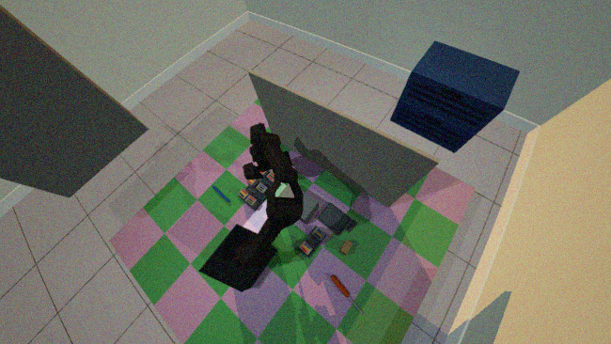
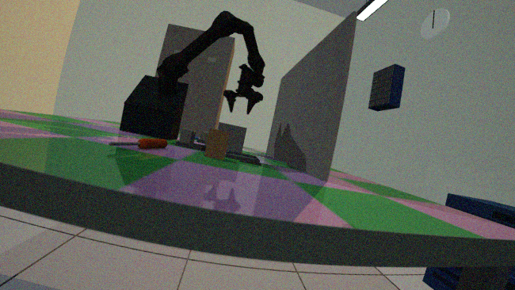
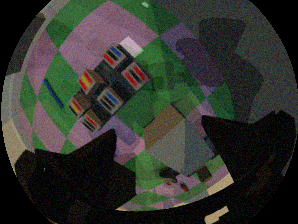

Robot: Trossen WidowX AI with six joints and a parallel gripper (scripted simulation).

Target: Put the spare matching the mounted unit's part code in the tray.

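1. The end effector [image 2: 242, 104] hangs well above the worktop [image 2: 238, 194] with its fingers spread wide and nothing between them. From this height a straight drop could land on the wrong piece.

2. Below it in the wrist view lies a cluster of spares [image 3: 107, 90], each marked with coloured stripes. They sit touching or just beside one another, so wide fingers could catch two at once or nudge a neighbour out of place.

3. The stripe codes are small and blurred; I cannot tell which spare matches. A choice made from these views alone could easily be wrong.

4. Another striped spare [image 1: 312, 241] lies apart, near the dark tray [image 1: 335, 217] and the grey mounted unit [image 1: 310, 205]. It may be the right one and be overlooked.

5. The small tan block [image 1: 346, 246] sits near the tray and could be bumped during placing.

6. The tall grey panel [image 2: 317, 103] stands close behind; a swing of the arm could strike it.
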